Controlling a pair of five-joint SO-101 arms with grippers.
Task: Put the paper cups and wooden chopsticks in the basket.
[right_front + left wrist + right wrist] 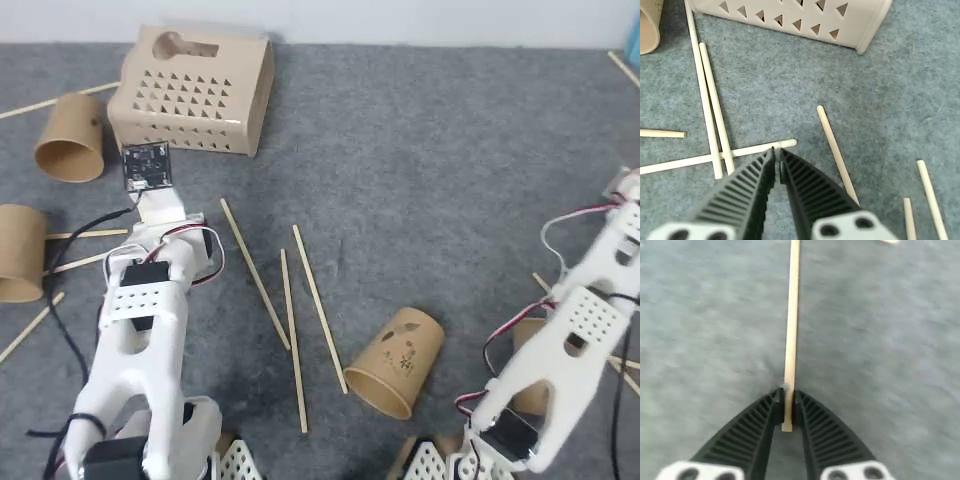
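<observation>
The beige basket [190, 90] lies at the back left, its holed wall [805, 20] just beyond my left gripper [776, 151]. That gripper is shut with nothing in it, its tips over the end of a crosswise wooden chopstick [740, 152] that lies across two parallel ones [710, 100]. At the right side of the table, my right gripper [786, 392] is shut on one end of a chopstick [791, 315] that points away over the carpet. Paper cups lie on their sides at the left [70, 137] [20, 252] and in the front middle [397, 362].
Three chopsticks [293, 340] lie loose in the middle of the grey carpet, with more at the left edge [85, 262]. Another cup [530, 390] sits partly behind the right arm [570, 330]. The left arm [150, 300] stretches toward the basket.
</observation>
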